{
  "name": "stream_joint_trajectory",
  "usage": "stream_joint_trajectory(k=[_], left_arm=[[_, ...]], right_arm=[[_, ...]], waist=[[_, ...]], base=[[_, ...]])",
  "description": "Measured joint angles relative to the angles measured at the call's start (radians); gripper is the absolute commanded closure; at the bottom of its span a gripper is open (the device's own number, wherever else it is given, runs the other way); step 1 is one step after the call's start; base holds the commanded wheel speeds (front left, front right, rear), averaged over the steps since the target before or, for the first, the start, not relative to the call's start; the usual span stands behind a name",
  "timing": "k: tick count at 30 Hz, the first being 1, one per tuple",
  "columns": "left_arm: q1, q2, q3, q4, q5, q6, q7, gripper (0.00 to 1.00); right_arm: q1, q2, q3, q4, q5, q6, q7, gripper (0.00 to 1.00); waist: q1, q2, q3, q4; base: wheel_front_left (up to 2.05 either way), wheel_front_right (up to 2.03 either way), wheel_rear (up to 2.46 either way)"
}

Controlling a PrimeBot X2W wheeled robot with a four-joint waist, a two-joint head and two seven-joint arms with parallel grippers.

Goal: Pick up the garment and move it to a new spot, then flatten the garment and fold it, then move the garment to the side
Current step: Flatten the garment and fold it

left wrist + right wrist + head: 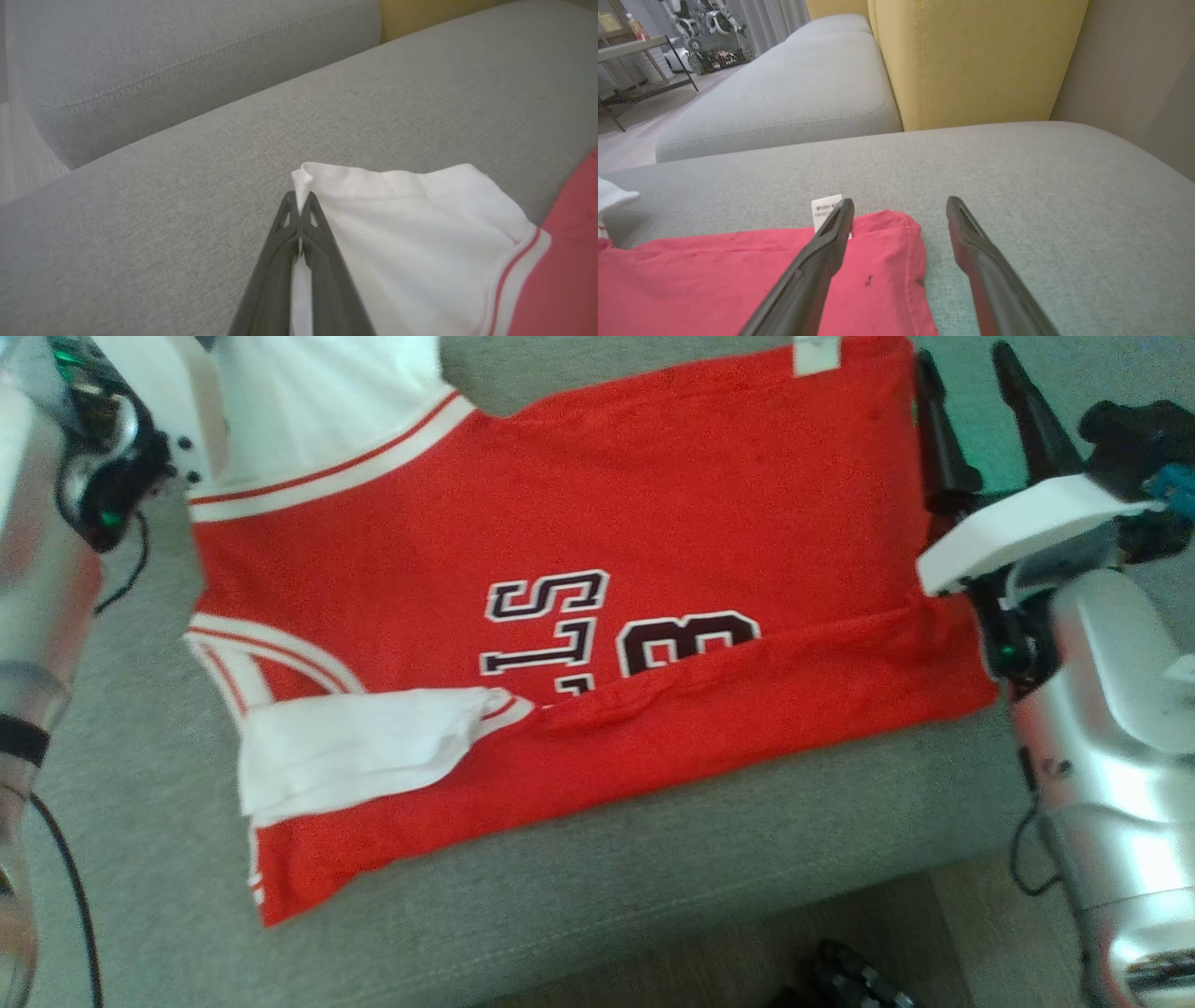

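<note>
Left tool (299, 200) clamps white sleeve edge (397, 219) of red fabric jersey (653, 523); right tool (900, 205) wide over hem corner (906, 228). Grip hem deep, lift both level.

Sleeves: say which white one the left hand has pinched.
The far sleeve, out on the grey cushion: the left hand grips its corner. The other sleeve lies folded onto the red body.

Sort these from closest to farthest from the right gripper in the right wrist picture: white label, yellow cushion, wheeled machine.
1. White label, at the red shirt's edge, right beside one finger of the right gripper.
2. Yellow cushion, upright behind the grey seat.
3. Wheeled machine, across the room, upper left.
</note>
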State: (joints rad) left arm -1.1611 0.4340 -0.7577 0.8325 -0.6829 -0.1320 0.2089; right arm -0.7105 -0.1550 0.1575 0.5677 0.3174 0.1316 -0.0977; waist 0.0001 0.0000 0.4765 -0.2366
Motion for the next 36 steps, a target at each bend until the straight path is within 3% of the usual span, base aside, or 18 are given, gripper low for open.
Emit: stream_joint_trajectory(k=[5, 15, 28, 29, 30, 31, 32, 36], left_arm=[[0.077, -0.009, -0.01, -0.064, -0.016, 0.0, -0.079, 1.0], [0.186, -0.015, -0.027, -0.242, -0.041, 0.019, -0.115, 1.0], [0.24, -0.002, -0.035, -0.393, -0.053, 0.068, -0.112, 1.0], [0.243, 0.002, -0.035, -0.396, -0.056, 0.071, -0.112, 1.0], [0.243, 0.002, -0.035, -0.396, -0.056, 0.071, -0.112, 1.0], [0.247, 0.005, -0.035, -0.4, -0.06, 0.073, -0.112, 1.0], [0.255, 0.008, -0.035, -0.404, -0.06, 0.08, -0.112, 1.0], [0.259, 0.01, -0.036, -0.407, -0.06, 0.081, -0.112, 1.0]], right_arm=[[-0.023, -0.056, -0.026, 0.073, 0.001, 0.0, 0.088, 0.0], [-0.106, -0.153, -0.043, 0.253, -0.016, 0.0, 0.232, 0.0], [-0.187, -0.173, -0.003, 0.409, -0.004, 0.0, 0.258, 0.0], [-0.189, -0.173, 0.004, 0.413, 0.009, 0.0, 0.258, 0.2], [-0.189, -0.173, 0.004, 0.413, 0.009, 0.0, 0.258, 0.64], [-0.191, -0.172, 0.015, 0.415, 0.025, 0.0, 0.261, 0.64], [-0.195, -0.172, 0.04, 0.415, 0.055, 0.0, 0.267, 1.0], [-0.198, -0.171, 0.078, 0.415, 0.089, 0.0, 0.267, 1.0]], waist=[[0.0, 0.0, -0.028, 0.072], [-0.0001, 0.0, -0.057, 0.199], [-0.0001, 0.0, -0.036, 0.232], [-0.0001, 0.0, -0.036, 0.231], [-0.0001, 0.0, -0.036, 0.231], [-0.0001, 0.0, -0.037, 0.23], [-0.0001, 0.0, -0.039, 0.227], [-0.0001, 0.0, -0.043, 0.224]], base=[[0.0, 0.0, 0.0], [0.0, 0.0, 0.0], [0.0, 0.0, 0.0], [0.0, 0.0, 0.0], [0.0, 0.0, 0.0], [0.0, 0.0, 0.0], [0.0, 0.0, 0.0], [0.0, 0.0, 0.0]])
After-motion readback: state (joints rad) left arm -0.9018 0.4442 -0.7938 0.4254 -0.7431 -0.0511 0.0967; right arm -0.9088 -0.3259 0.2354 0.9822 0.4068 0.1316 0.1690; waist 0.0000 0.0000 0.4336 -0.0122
